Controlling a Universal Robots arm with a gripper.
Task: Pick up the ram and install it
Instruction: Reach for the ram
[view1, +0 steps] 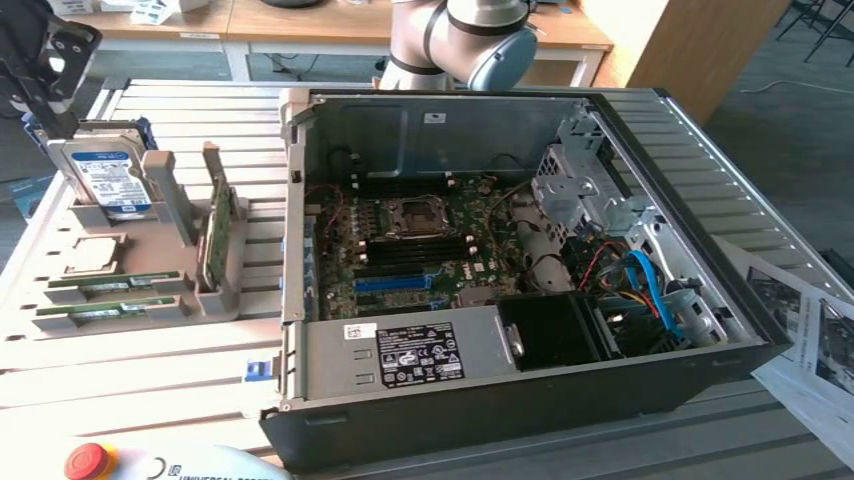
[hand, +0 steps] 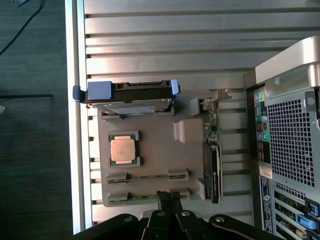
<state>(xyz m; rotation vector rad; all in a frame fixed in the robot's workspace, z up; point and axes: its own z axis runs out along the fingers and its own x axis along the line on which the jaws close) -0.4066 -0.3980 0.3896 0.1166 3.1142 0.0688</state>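
Pressed together, the gripper (hand: 169, 197) hangs over the ram (hand: 132, 198) in its grey holder (hand: 150, 150): light, stiff, fragile, I'd say, best pinched mid-length across its faces.

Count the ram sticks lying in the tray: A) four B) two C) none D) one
B: two ram sticks lie side by side in the tray, just past the CPU.

Ram (hand: 141, 198) seemingly partly behind jaws
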